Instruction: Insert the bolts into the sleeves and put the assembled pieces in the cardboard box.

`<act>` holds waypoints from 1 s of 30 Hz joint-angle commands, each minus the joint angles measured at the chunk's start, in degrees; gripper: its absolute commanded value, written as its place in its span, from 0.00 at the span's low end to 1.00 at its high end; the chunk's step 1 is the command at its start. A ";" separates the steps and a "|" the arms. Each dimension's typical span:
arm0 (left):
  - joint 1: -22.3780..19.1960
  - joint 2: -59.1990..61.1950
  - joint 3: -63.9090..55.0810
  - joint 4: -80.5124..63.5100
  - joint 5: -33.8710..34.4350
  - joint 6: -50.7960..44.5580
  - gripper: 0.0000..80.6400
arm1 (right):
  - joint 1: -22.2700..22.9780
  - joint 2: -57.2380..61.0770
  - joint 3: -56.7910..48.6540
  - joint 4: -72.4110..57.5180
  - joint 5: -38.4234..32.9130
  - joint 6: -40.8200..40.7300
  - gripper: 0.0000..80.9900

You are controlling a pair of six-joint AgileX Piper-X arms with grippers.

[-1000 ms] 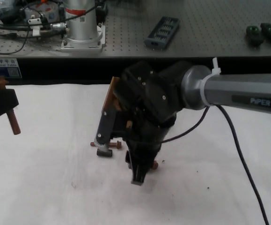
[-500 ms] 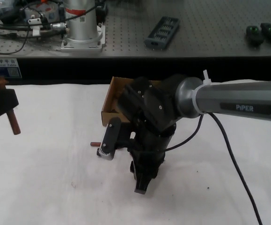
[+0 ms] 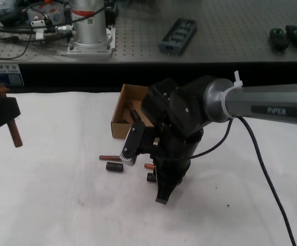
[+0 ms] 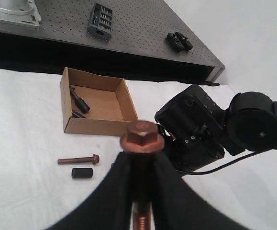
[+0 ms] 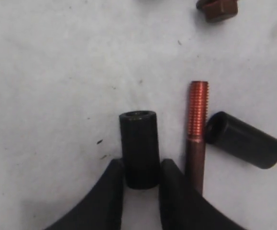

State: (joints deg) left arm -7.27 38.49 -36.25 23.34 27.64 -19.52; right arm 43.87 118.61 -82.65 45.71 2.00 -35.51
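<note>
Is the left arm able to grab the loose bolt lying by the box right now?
Probably not yet: the left gripper is shut on another bolt, off to the side. The loose bolt itself lies uncovered on the cloth near the cardboard box.

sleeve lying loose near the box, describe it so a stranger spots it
Find the open cardboard box on the white cloth. Just outside its near wall lies a copper bolt, and beside that the short black sleeve. Unlike the sleeves under the right arm, it lies in the open, in no claw.

Right arm [image 3: 271,105] angled down, right jaws pinched, left jaws clamped, raised.
</note>
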 commanded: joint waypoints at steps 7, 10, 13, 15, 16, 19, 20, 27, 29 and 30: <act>0.23 -0.46 -0.27 -1.17 -0.41 0.58 0.01 | 0.97 0.48 -0.43 0.14 -3.19 2.55 0.29; 0.23 -0.46 -0.27 -1.17 -0.41 0.58 0.01 | 0.97 0.48 -0.43 0.37 -2.97 2.81 0.42; 0.23 -0.46 -0.27 -1.17 -0.41 0.58 0.01 | 0.97 0.48 -0.43 0.37 -2.97 3.82 0.44; 0.23 -0.46 -0.27 -1.17 -0.41 0.58 0.01 | 0.97 0.48 -0.43 0.37 -2.97 3.82 0.44; 0.23 -0.46 -0.27 -1.17 -0.41 0.58 0.01 | 1.07 0.48 -0.43 0.37 -2.97 3.82 0.44; 0.23 -0.46 -0.27 -1.17 -0.41 0.58 0.01 | 1.55 0.48 -0.43 0.37 -2.97 3.82 0.44; 0.23 -0.46 -0.27 -1.17 -0.41 0.58 0.01 | 1.82 0.48 -0.43 0.37 -2.97 3.82 0.44; 0.23 -0.46 -0.27 -1.17 -0.41 0.58 0.01 | 4.05 0.48 -0.43 -0.19 -2.97 3.82 0.40; 0.23 -0.46 -0.27 -1.17 -0.41 0.58 0.01 | 4.33 0.48 -0.43 -0.19 -2.97 3.82 0.35; 0.23 -0.46 -0.27 -1.17 -0.41 0.58 0.01 | 4.32 0.48 -0.43 -0.19 -2.97 3.82 0.33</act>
State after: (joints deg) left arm -7.27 38.49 -36.25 23.34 27.50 -19.52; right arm 47.55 118.61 -82.65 45.61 0.00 -31.82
